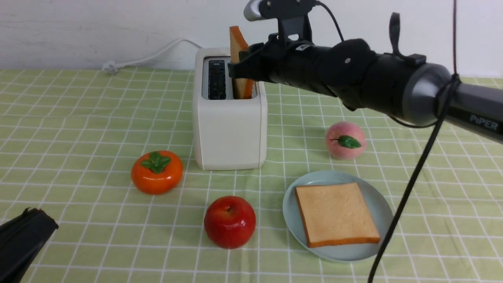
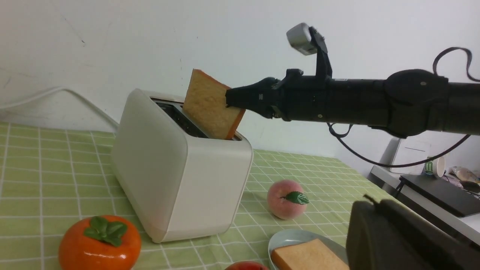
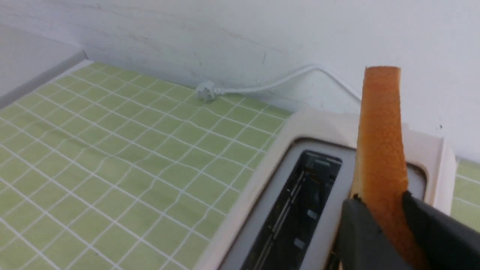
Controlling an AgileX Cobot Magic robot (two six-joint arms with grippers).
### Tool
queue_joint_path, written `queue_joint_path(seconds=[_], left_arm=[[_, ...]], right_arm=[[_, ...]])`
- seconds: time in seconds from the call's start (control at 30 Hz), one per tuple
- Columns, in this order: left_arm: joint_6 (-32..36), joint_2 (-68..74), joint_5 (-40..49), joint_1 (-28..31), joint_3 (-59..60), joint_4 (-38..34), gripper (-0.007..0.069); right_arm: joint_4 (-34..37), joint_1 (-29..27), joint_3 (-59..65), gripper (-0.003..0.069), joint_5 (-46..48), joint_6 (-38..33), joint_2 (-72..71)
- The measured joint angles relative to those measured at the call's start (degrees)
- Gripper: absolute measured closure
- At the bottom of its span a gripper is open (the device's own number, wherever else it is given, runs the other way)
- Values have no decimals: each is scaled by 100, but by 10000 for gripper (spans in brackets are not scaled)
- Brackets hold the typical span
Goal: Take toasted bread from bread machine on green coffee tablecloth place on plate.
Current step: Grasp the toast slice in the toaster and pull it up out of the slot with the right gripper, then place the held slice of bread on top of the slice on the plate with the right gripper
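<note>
On the green tablecloth [image 1: 98, 129] with thin white lines, which lies before a pale wall [image 1: 118, 27], the white toaster [image 1: 231, 133] is standing just below the right claw [image 1: 243, 65], and this claw is closed on one toasted slice [image 1: 237, 47], which is tilted and has its lower part inside a slot. Nearer to the camera than the claw, the pale blue-green plate [image 1: 338, 253] carries the other toasted slice [image 1: 338, 214] lying flat, with a peach [image 1: 346, 140] between the claw and that plate. How deep the held slice sits in the slot, I cannot say surely, because the fingers [image 3: 360, 228] are blurred and cover part of it.
</note>
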Motion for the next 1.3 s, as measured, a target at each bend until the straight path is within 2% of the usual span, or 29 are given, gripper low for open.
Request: queue_joint_path(seconds=[0.1, 0.3, 0.33, 0.37, 0.53, 0.7, 0.8, 0.9, 1.0, 1.13, 1.3], left_arm=[[5, 0, 53, 0, 0, 13, 638], [47, 0, 205, 0, 0, 18, 638], [53, 0, 211, 0, 0, 18, 638], [59, 0, 217, 0, 0, 18, 638], [58, 0, 268, 0, 11, 19, 638], [73, 0, 531, 0, 11, 41, 638], [73, 0, 821, 0, 11, 63, 638], [73, 0, 975, 0, 11, 63, 638], [180, 0, 1136, 0, 11, 106, 638], [449, 0, 1161, 0, 11, 124, 638], [506, 0, 1161, 0, 11, 124, 638]], right_arm=[[-21, -6, 0, 534, 531, -6, -498], [-411, -188, -6, 537, 2389, 115, -1660], [-422, -188, -6, 537, 2467, 115, -1660], [-533, -358, -6, 537, 3087, 359, -1883], [-1127, -1134, 366, 537, 4535, 1200, -2508], [-1301, -1982, 1597, 537, 4899, 1430, -3249], [-1114, -2380, 2382, 537, 5070, 1480, -3558], [-892, -2550, 2780, 537, 5159, 1480, -3582], [-410, -2673, 3267, 537, 5191, 1137, -3362], [251, -2679, 3421, 537, 5127, 632, -2756], [747, -2684, 3425, 537, 4799, 153, -2062]])
